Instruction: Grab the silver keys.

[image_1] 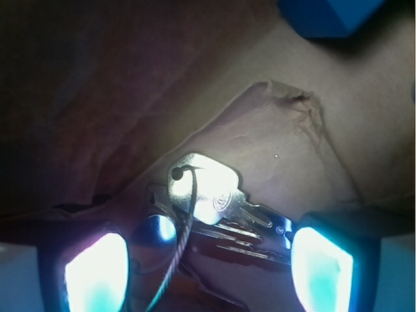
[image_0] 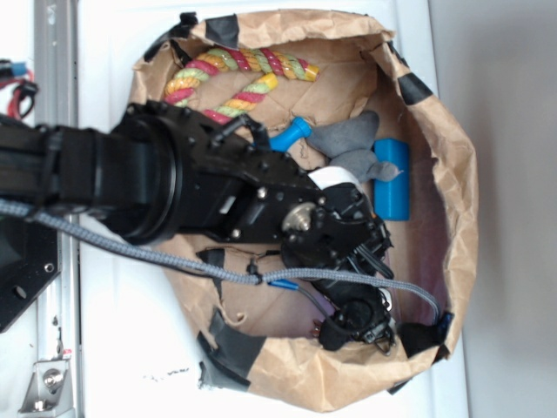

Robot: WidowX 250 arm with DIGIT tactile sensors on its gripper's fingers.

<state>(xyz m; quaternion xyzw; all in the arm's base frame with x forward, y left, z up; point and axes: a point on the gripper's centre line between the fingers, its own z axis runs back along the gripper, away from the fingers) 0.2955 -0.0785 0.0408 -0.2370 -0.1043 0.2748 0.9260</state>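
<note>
Silver keys [image_1: 211, 201] lying flat on brown paper bag [image_1: 286, 136] floor, between spread pincer [image_1: 208, 266] fingertips, not yet pinched; approach done, closing and lift left.

Two cameras: one overhead, one on the wrist

You are looking straight down from well above at the paper bag [image_0: 452, 218], while your wrist view is peering close at its floor [image_1: 273, 136]; both are sharing the blue cylinder [image_0: 392, 178] [image_1: 328, 16], upper right.
</note>
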